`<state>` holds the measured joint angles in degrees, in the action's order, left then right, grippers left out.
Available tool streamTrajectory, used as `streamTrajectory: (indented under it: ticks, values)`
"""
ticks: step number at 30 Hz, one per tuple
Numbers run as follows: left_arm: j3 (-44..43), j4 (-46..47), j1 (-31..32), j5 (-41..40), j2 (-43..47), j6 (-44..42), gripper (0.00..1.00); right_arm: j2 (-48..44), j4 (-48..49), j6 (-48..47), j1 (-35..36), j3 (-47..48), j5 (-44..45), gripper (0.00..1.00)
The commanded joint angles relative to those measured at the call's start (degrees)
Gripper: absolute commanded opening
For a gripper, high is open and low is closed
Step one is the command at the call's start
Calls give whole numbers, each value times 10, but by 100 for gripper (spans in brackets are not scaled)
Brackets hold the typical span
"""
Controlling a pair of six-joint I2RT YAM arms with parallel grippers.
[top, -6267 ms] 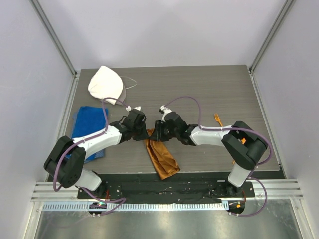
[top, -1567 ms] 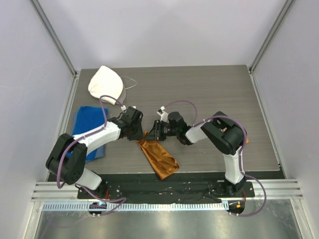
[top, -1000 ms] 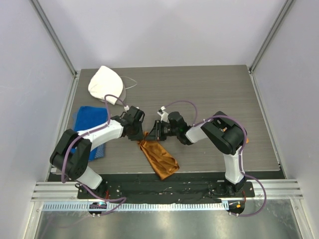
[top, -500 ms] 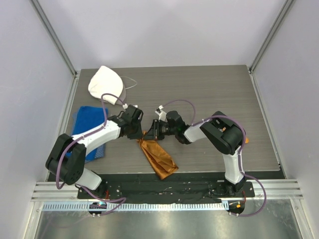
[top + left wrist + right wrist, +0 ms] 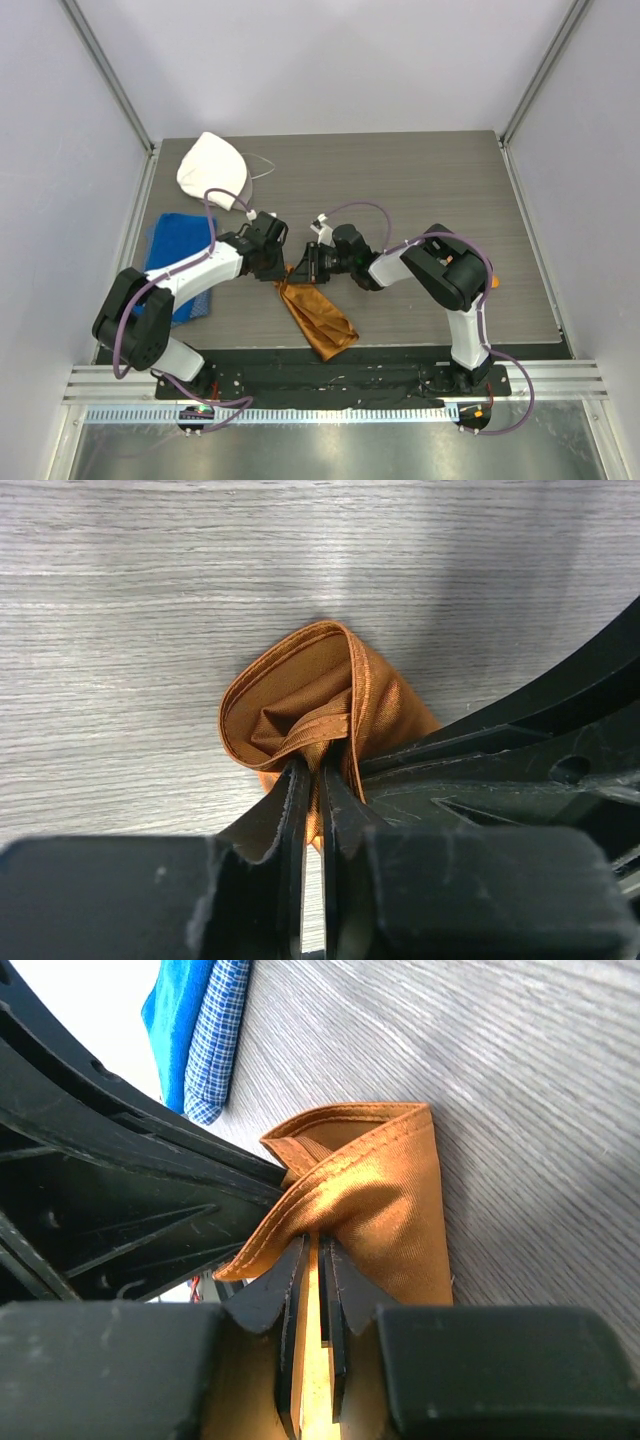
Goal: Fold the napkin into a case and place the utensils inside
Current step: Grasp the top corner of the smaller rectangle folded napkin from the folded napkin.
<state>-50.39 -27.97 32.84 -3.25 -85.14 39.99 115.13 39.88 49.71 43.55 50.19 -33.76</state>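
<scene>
Dragged left, napkin pinched by both fingers

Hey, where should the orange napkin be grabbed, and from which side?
At the far end of the napkin, pinch the stitched hem where the folded layers curl up off the table. Come in low from either side, as the left gripper and right gripper do, the left shut on that raised edge, the right still closing. The near end pokes out over the table's front edge.

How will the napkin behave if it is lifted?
Probably floppy: the napkin buckles into a loop at the left gripper. Likely light, since its thin edges curl. Its sheen suggests that it may slip.
</scene>
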Motion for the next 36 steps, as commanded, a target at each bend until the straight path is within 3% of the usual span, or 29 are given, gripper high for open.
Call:
streamTrajectory:
  ticks: [1,7,12,26,30,36]
  values:
    - [-15,-2,2,-3,20,-1,11,-22,13,-6,6,-2,-3,18]
    - [-11,-5,2,1,16,-1,22,-25,6,-10,7,0,-2,17]
    - [-13,-11,2,-2,38,-1,22,-27,6,-11,10,-4,-1,17]
    - [-9,-5,2,-2,13,-3,9,-31,1,-12,11,1,-2,17]
    - [-10,-5,2,1,13,-2,0,-35,0,-9,11,4,0,17]
    - [-4,4,-4,34,59,5,0,-30,-1,-8,13,17,-11,16]
